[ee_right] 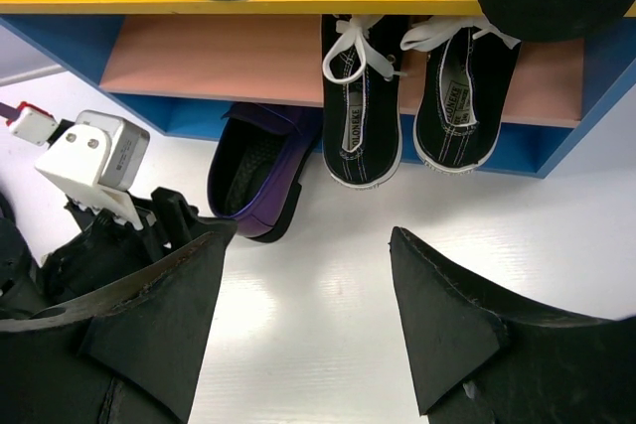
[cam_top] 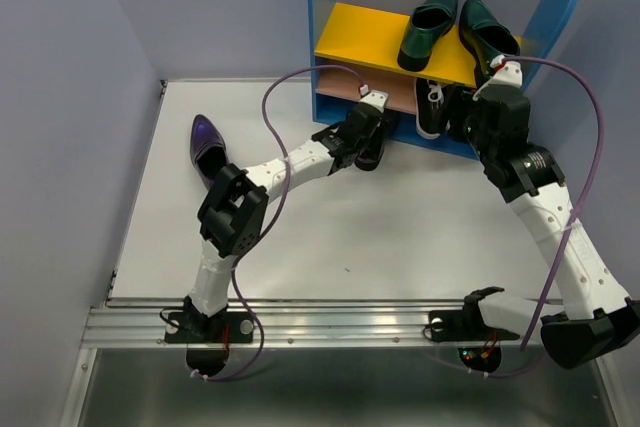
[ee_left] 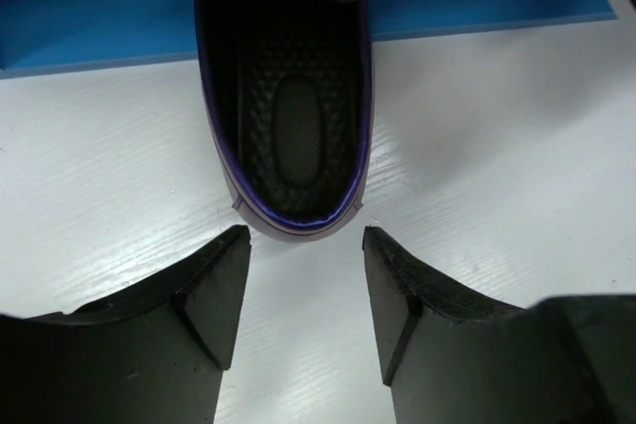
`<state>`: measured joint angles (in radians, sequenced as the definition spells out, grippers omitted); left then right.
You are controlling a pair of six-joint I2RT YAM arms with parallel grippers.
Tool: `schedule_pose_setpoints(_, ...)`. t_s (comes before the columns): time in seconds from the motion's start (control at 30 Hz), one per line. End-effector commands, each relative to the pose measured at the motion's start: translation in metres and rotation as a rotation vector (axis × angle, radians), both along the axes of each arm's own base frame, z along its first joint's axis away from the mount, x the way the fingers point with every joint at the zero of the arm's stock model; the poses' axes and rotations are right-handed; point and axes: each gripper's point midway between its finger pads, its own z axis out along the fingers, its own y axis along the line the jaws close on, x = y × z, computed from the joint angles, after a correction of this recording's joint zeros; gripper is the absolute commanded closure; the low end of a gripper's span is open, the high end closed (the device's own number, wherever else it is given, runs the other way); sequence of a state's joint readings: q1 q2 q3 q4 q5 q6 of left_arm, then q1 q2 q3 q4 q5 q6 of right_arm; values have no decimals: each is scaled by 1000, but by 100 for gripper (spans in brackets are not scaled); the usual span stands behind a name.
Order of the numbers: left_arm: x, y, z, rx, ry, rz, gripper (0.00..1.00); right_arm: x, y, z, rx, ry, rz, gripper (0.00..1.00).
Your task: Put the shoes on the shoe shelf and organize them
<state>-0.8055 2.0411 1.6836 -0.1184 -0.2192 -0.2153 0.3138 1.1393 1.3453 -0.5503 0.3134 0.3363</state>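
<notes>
The shoe shelf (cam_top: 365, 35) stands at the back. Two green loafers (cam_top: 430, 27) (cam_top: 487, 32) lie on its yellow board. Two black sneakers (ee_right: 361, 106) (ee_right: 462, 96) sit on the tan board, heels outward. One purple shoe (ee_left: 288, 96) lies in front of the shelf, toe on the blue base (ee_left: 89, 7) and heel on the table; it also shows in the right wrist view (ee_right: 253, 171). My left gripper (ee_left: 306, 233) is open just behind its heel, apart from it. The other purple shoe (cam_top: 207, 147) lies on the table at the left. My right gripper (ee_right: 313, 231) is open and empty before the sneakers.
The left arm's wrist (ee_right: 99, 156) is close to my right gripper's left finger. Purple cables (cam_top: 300, 82) loop over both arms. Walls enclose the white table (cam_top: 330, 237) at the left and back.
</notes>
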Motion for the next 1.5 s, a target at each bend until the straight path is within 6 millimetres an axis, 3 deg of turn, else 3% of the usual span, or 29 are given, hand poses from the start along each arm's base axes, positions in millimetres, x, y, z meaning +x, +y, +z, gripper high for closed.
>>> schedule_pose_setpoints(0.0,10,-6,22,-66,-36,29,40,-4,-1,19,25,-57,4,27)
schedule_pose_setpoints(0.43,30,-3,24,-160,-23,124,41,-5,0,18,26,-53,8,27)
schedule_pose_setpoints(0.73,55,0,6,-143,5,196,43,-5,0,18,29,-53,12,27)
schedule_pose_setpoints(0.8,56,0,-6,-118,23,201,50,-5,1,18,29,-53,14,27)
schedule_pose_setpoints(0.97,58,-1,-12,-105,30,203,75,-6,1,19,30,-56,14,27)
schedule_pose_setpoints(1.07,60,0,-12,-98,22,209,100,-6,1,20,31,-58,15,27)
schedule_pose_setpoints(1.2,65,1,-8,-92,0,222,100,-5,2,19,32,-55,20,27)
schedule_pose_setpoints(1.47,88,-14,29,-193,-93,251,100,-7,2,18,32,-44,23,27)
